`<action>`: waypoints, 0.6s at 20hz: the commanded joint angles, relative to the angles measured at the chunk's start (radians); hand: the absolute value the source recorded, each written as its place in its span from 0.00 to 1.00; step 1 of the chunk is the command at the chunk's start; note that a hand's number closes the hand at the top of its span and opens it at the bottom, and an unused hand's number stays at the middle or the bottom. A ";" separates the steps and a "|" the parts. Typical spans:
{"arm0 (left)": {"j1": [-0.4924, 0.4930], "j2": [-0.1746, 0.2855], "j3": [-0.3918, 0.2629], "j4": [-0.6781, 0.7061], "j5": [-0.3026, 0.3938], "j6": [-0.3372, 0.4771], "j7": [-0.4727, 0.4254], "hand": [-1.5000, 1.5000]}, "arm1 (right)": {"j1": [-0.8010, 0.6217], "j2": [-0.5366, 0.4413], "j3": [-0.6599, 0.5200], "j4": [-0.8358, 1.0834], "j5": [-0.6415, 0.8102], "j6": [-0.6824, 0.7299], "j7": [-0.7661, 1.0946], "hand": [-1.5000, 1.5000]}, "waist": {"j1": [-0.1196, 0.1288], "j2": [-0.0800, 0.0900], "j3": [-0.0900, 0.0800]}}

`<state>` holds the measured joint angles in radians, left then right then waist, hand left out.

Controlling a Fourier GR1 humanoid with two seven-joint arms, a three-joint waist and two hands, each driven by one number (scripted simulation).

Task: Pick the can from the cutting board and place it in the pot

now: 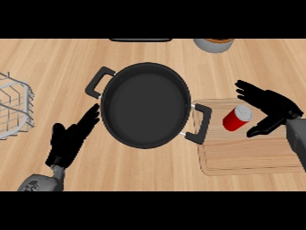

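My right hand (276,108) was spread wide, holding nothing, just beside the can (237,117) on the cutting board (248,157) (the pot (144,105) sat near), so closing off-centre could have tipped it.

Logged robot body: grey forearms, black hands.
Saw left hand (71,139) as matte black throughout, with slim, blocky fingers and a thumb; found right hand (276,108) alike in colour and build. Noted right forearm (305,146) as a smooth, plain grey, boxy shaft; caught left forearm (40,183) only as a rounded grey wrist piece with darker shading, at view's lower edge.
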<state>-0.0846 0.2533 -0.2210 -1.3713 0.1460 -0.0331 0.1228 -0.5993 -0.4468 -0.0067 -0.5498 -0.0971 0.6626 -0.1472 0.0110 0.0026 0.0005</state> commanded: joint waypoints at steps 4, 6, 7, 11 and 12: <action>0.026 -0.023 0.025 -0.024 -0.026 -0.002 0.010 0.50 | -0.015 0.057 -0.050 0.093 -0.017 0.024 0.022 0.00 | 0.000 -0.001 0.000; -0.050 -0.068 0.009 0.031 -0.053 0.024 0.031 0.50 | -0.005 0.111 -0.021 0.160 0.041 -0.017 -0.078 0.00 | 0.006 0.003 0.001; 0.004 -0.033 0.039 0.007 -0.034 -0.035 -0.014 0.50 | -0.006 0.050 -0.044 0.175 0.041 0.049 -0.103 0.00 | 0.003 0.001 0.000; -0.024 -0.066 0.022 0.023 -0.057 0.001 -0.013 0.50 | 0.068 0.087 0.101 0.054 0.214 -0.064 -0.304 1.00 | 0.004 0.002 0.001; -0.015 -0.017 0.058 -0.011 -0.022 -0.059 0.028 0.50 | 0.009 0.091 0.056 0.180 0.199 -0.036 -0.322 1.00 | 0.010 0.004 0.001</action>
<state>-0.0991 0.2176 -0.1849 -1.3466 0.1098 -0.0621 0.1149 -0.5827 -0.3762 0.0174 -0.4447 0.0254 0.6346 -0.3546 0.0159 -0.0003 -0.0032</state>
